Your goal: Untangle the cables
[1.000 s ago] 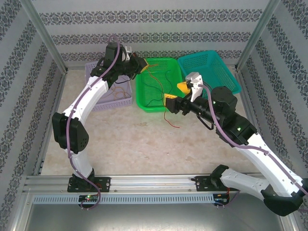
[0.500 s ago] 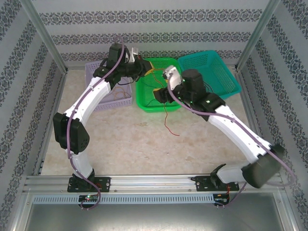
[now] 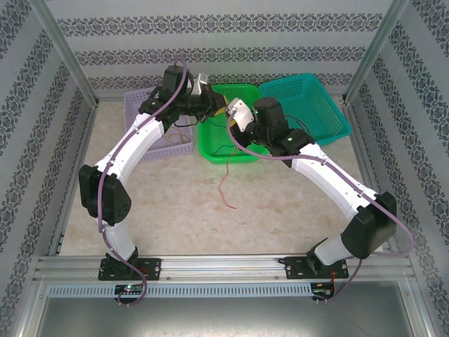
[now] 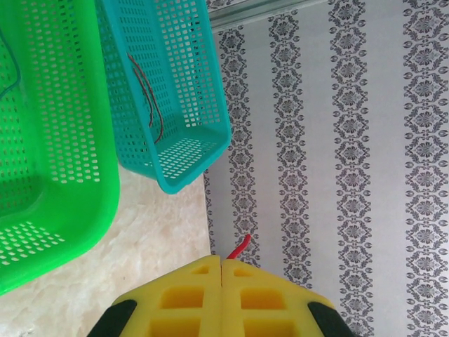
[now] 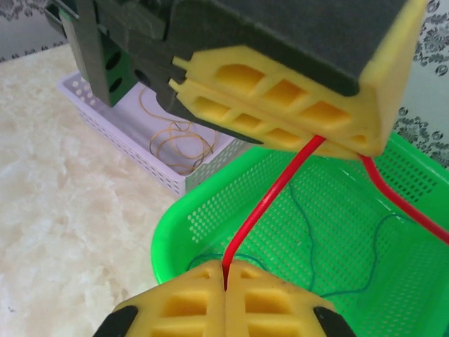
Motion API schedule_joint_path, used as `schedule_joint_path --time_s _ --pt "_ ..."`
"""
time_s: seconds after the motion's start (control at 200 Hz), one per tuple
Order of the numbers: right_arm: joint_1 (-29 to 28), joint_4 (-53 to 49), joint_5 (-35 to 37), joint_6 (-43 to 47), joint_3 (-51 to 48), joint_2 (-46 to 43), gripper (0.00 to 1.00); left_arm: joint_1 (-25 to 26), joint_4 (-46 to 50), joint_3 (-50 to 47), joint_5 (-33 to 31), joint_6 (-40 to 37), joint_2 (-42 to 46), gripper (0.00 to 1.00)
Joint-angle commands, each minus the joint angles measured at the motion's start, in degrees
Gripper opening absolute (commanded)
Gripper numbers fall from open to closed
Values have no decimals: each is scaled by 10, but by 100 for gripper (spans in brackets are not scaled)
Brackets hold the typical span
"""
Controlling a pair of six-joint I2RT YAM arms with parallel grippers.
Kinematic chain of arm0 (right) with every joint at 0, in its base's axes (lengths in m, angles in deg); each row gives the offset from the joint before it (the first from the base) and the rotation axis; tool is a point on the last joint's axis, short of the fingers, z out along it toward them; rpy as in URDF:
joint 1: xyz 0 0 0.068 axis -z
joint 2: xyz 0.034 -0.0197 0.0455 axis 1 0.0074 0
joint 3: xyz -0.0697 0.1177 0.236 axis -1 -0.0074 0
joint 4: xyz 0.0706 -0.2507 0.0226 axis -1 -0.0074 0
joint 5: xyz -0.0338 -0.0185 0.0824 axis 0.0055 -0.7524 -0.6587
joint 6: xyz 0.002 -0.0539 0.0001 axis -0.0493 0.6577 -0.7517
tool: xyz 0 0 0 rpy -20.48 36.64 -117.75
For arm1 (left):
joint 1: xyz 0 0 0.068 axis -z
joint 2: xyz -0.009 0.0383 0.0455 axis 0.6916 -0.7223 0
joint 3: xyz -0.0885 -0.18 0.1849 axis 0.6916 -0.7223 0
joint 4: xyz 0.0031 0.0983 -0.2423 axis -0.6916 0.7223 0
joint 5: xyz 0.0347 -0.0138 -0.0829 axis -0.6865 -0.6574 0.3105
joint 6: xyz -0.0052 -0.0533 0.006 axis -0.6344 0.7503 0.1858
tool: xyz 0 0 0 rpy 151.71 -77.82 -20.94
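Grey damask-striped wallpaper walls (image 3: pixel 224 35) enclose a pale marbled tabletop (image 3: pixel 210 217), framed by aluminium posts (image 3: pixel 63 49).

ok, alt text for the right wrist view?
A red cable runs between the right gripper, shut on it at the bottom edge, and the left gripper, shut on it above. Beneath are a green basket holding a dark green cable and a lavender basket holding yellow-orange cables.

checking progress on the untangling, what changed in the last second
The right arm swung left over the green basket and the right fingers closed on the red cable close to the left fingers. The left fingers stayed shut on it; the basket stayed put.
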Motion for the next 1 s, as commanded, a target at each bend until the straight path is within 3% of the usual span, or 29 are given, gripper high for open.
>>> schedule_joint_path --time_s 0.0,0.25,0.27,0.325,0.35,0.43,0.585,0.689,0.804,0.874,0.994 --pt "8 27 -43 36 -25 -19 0 5 9 7 3 -14 32 0" --pt "70 55 -192 -5 -67 -51 0 6 21 9 -9 -12 44 0" --pt "74 53 -198 -9 -67 -51 7 6 21 9 -10 -12 43 0" --pt "78 48 -200 -13 -70 -50 41 7 22 8 -10 -12 45 0" --pt "77 48 -195 -14 -73 -50 49 7 21 9 -10 -12 45 0" --pt "78 60 -192 -26 -86 -50 56 8 20 10 -12 -12 45 0" --pt "79 67 -244 -68 -85 -34 57 9 20 11 -20 -12 46 0" --pt "76 82 -241 -82 -95 -29 50 12 15 10 -21 -8 44 0" --pt "71 72 -241 -78 -81 -18 14 16 14 10 -23 -7 45 0" --pt "62 61 -220 -59 -74 -19 0 17 14 7 -24 -6 47 0" --pt "54 55 -191 -20 -82 -37 0 19 25 6 -27 -14 52 0"
